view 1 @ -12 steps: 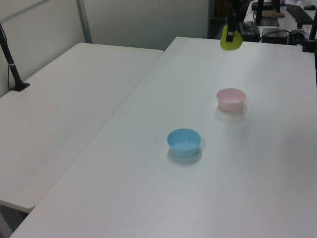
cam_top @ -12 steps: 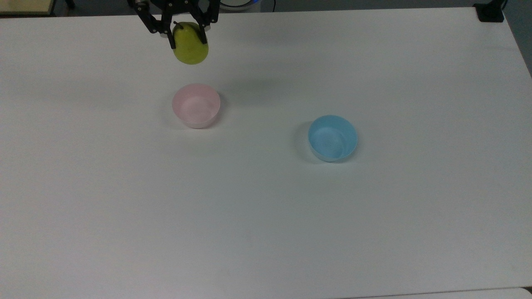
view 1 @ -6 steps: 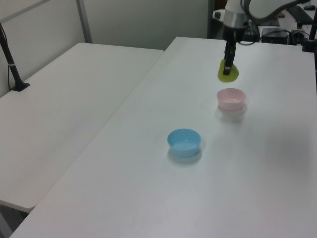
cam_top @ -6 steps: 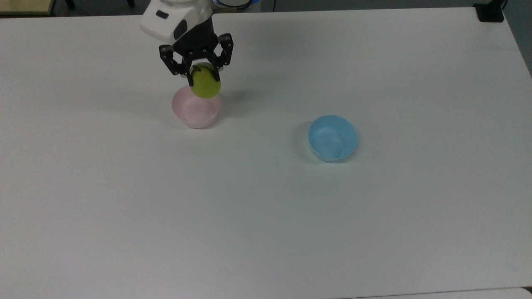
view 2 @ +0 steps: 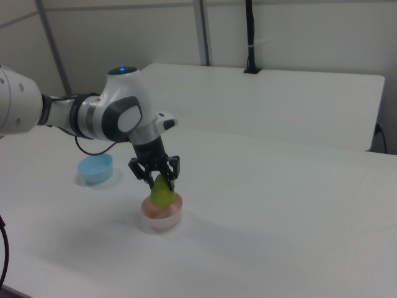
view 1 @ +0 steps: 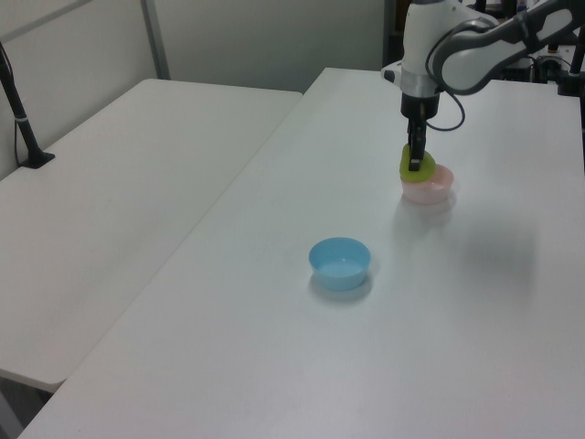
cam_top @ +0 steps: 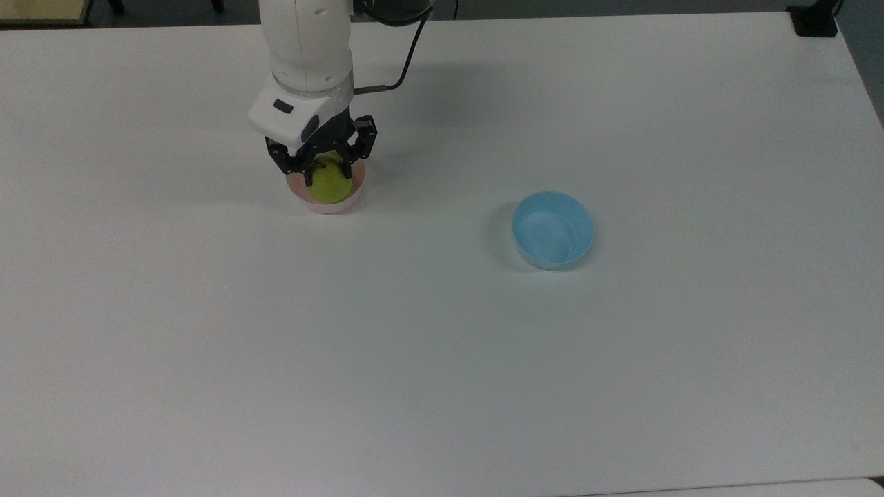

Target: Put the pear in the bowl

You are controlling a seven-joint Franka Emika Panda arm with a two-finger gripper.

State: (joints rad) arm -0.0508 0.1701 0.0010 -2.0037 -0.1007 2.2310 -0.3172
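Jaws of our gripper [cam_top: 325,168] clamp the pear [cam_top: 329,183], seemingly at the mouth of the pink bowl [cam_top: 343,203]; we risk tipping that 1 light bowl if we press further.

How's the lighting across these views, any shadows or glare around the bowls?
Top view: even light, no glare, a soft shadow left of the blue bowl. Left view: faint shadows below both bowls. Right view: the arm's diffuse shadow beside the pink bowl.

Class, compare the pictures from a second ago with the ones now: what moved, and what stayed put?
The gripper, shut on the pear throughout, came down from high above the table until the pear hung at the pink bowl's mouth. Nothing was let go. Both bowls, including the blue bowl, stayed in place.
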